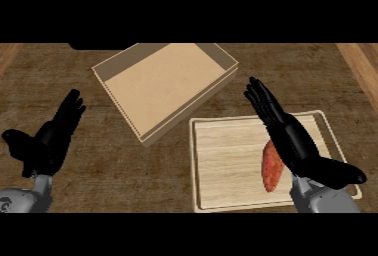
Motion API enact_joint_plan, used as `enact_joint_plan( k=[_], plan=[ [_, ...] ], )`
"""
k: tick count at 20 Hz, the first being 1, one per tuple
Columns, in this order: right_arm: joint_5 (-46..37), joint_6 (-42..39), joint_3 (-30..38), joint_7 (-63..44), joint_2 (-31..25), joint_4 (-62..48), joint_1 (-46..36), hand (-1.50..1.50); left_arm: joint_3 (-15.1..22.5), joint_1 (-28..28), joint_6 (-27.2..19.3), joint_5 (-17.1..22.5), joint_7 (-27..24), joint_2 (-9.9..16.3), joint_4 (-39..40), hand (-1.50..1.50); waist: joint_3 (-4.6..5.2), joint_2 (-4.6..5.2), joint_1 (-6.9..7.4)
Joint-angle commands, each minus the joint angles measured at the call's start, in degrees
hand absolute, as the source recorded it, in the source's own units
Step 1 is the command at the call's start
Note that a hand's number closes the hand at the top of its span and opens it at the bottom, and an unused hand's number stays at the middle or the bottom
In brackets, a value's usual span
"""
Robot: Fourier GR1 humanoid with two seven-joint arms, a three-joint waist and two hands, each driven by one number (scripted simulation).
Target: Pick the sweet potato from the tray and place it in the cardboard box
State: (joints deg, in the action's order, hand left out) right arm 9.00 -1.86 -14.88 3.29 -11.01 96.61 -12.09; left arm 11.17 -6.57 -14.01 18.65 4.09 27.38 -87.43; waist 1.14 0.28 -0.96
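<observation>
An orange-red sweet potato (272,168) lies lengthwise on the light wooden tray (221,165) at the lower right. My right hand (295,140) hovers over the tray just right of the sweet potato, fingers straight and pointing away from me, thumb out to the right; it holds nothing and hides part of the potato's right side. The cardboard box (159,80) sits open and tilted at the upper middle, its corner close to the tray's far left corner. My left hand (48,140) rests open at the left, fingers up.
The dark wooden counter (103,170) spreads between my left hand and the tray. Lighter wood strips (362,65) run along the far right and far left edges.
</observation>
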Motion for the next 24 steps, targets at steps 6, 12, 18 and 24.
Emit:
enact_joint_plan(
  k=[6, 12, 18, 24],
  plan=[
    [-10.9, 26.6, 8.8, -13.6, 3.8, -6.8, 14.1, -1.5, 5.0, -3.4, 4.0, -5.3, -2.5, 2.1, -3.0, 0.0, -0.94, -0.39, -5.25],
    [-37.9, 32.1, 4.3, -14.9, -11.5, -12.0, 21.5, -1.5, 7.9, -1.9, 5.4, -5.3, -2.7, 0.3, -3.1, 0.0, -0.27, -0.23, -4.31],
    [-58.0, 33.0, -1.0, -32.0, -13.9, -1.7, 23.7, -1.5, 9.9, -5.2, 5.6, -6.5, -1.0, -1.3, -2.8, 0.0, -0.3, -0.72, -2.74],
    [-65.8, 15.9, -6.9, -51.7, -11.9, 14.7, 24.7, -1.5, 10.7, -5.5, 4.9, -8.0, -1.9, -2.9, -0.7, 0.0, -0.39, -0.52, -1.6]
  ],
)
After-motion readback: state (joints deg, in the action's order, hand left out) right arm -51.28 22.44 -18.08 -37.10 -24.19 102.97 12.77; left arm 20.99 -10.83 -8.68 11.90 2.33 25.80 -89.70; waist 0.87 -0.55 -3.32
